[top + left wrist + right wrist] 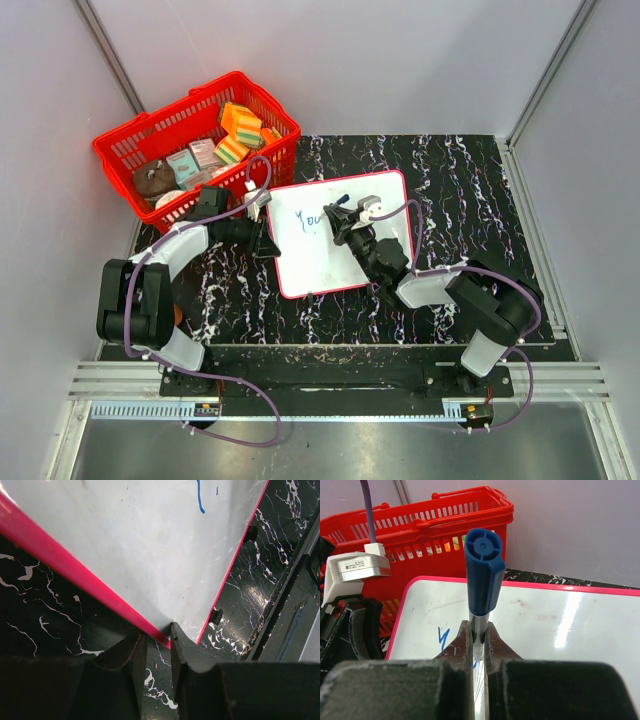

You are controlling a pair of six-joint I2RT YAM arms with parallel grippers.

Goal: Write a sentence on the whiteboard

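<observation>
Evidently the writing is only just getting under way. The whiteboard [330,262] is propped up at a slant and somewhat askew on the black marbled desk [470,200], just in front of the red basket [150,140].

The left end effector [262,228] is pinching the board's red frame near a corner. In the left wrist view its fingers are closing on the rim, apparently to steady the board. The right end effector [345,215] is clamping a blue marker [483,570] by the barrel. The marker's blue end is pointing up at the wrist camera, and its tip is hiding below the fingers.

Of the sentence [306,218], only a few blue strokes are showing near the board's upper left. They are reading roughly as the start of a first word, though the letters are too small to be sure. Most of the white surface is sitting bare, so nearly all of the writing is, by this judgement, waiting to be done. That means the rest of the first line and everything after it.
</observation>
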